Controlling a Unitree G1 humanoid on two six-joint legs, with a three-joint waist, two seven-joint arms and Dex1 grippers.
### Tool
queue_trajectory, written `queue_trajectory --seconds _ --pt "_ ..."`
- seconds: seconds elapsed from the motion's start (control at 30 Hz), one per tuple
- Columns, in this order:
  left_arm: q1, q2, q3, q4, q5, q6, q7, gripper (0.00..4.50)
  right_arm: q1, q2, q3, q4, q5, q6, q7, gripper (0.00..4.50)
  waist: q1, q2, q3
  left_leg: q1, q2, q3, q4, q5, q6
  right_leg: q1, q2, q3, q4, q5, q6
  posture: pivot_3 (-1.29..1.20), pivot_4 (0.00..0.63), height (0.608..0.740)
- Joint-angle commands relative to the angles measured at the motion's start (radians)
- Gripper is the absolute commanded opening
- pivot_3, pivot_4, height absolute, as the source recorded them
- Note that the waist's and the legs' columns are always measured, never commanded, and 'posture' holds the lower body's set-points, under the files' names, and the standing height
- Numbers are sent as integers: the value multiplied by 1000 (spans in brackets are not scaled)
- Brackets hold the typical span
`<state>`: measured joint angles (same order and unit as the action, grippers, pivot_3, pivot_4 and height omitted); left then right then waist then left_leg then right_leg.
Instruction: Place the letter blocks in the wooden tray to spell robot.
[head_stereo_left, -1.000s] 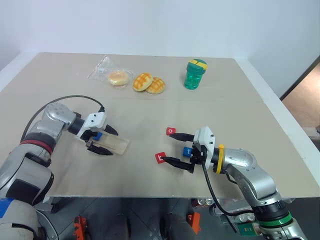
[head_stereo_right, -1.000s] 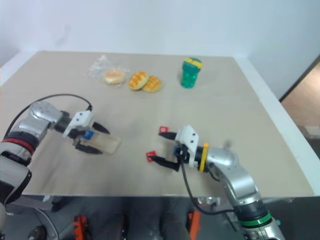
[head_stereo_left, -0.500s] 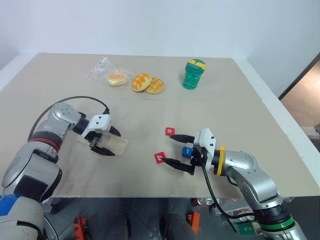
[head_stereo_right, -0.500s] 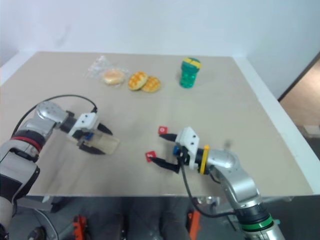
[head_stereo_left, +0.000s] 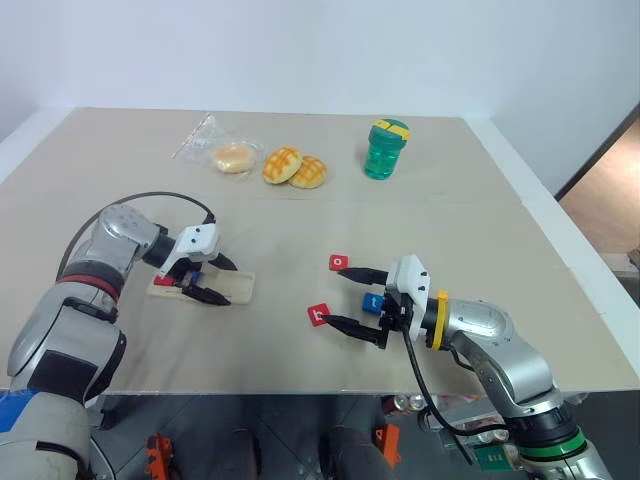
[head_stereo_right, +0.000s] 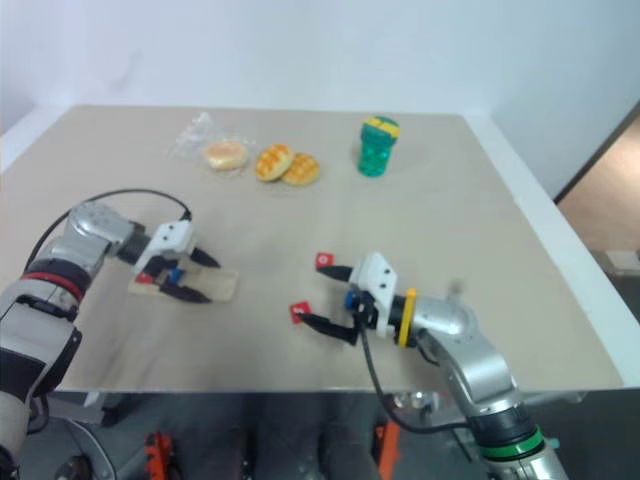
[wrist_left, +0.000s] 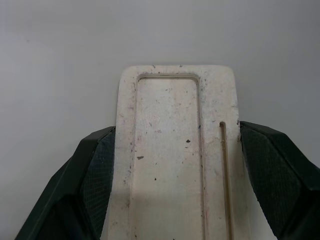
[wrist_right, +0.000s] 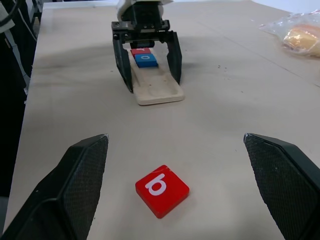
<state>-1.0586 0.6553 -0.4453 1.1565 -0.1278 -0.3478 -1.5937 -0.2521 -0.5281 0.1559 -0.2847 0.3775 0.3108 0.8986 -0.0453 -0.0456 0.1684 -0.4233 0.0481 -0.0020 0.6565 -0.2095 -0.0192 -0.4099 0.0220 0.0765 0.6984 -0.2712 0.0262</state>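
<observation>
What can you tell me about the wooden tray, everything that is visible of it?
The wooden tray is a long, narrow strip of pale, speckled wood with rounded corners, a shallow rectangular recess and a thin slot beside it. It lies flat on the table, on the robot's left. The left gripper is shut on it, one black finger against each long side. A red block and a blue block sit in the recess at the gripper's end; the rest of the recess is empty.

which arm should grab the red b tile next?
Right, probably. The right gripper stands open with the red b tile just ahead, between its fingertips. The left gripper is shut on the wooden tray, which already holds a red tile and a blue tile, so it's busy.
</observation>
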Motion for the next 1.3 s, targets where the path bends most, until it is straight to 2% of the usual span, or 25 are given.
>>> queue_trajectory --seconds 0.03,0.2,0.4,0.53,0.77,1.07,1.13,1.17,1.3 --pt "-27 -33 55 -102 24 90 35 3205 -30 11 3 3 -6 -21 10 4500 1 0 0 0 0 0 0 0 0 0 0 0 0 0 0 0 150 740" --pt "26 -81 59 -310 84 253 133 3205 -48 25 11 35 -20 -40 22 4500 1 0 0 -1 -1 0 0 0 0 0 -1 0 0 0 1 0 150 740" --pt "114 -104 40 -524 145 380 166 3205 -64 35 17 64 -30 -60 36 4500 -3 2 1 0 0 -1 -1 0 0 0 0 0 0 -1 0 0 150 740" --pt "134 -118 46 -562 161 412 182 3205 -69 40 20 74 -34 -66 39 4500 0 2 1 1 0 -3 -1 0 0 1 0 -2 0 -1 -1 0 150 740" --pt "142 -200 42 -632 185 534 250 3205 -60 43 20 86 -42 -84 45 4500 8 2 1 1 -3 -2 0 1 -1 3 -4 -2 0 -1 1 0 150 740" --pt "123 -231 46 -618 206 562 273 3205 -53 48 24 96 -49 -95 45 4500 8 3 1 1 -3 -3 0 1 -1 3 -3 -3 0 -1 0 0 150 740" --pt "130 -231 57 -636 192 574 270 4236 -47 44 24 97 -51 -101 49 4500 8 3 1 1 -3 -3 0 1 -2 3 -4 -3 0 -1 1 0 150 740" --pt "133 -227 67 -651 180 583 264 4467 -43 41 23 97 -51 -104 52 4500 8 3 1 1 -3 -3 0 1 -2 3 -4 -3 0 -1 1 0 150 740" --pt "138 -199 140 -724 110 617 259 4467 -41 16 28 101 -66 -118 79 4500 8 4 1 0 -3 -3 -1 1 -2 2 -4 -2 0 -1 1 0 150 740"
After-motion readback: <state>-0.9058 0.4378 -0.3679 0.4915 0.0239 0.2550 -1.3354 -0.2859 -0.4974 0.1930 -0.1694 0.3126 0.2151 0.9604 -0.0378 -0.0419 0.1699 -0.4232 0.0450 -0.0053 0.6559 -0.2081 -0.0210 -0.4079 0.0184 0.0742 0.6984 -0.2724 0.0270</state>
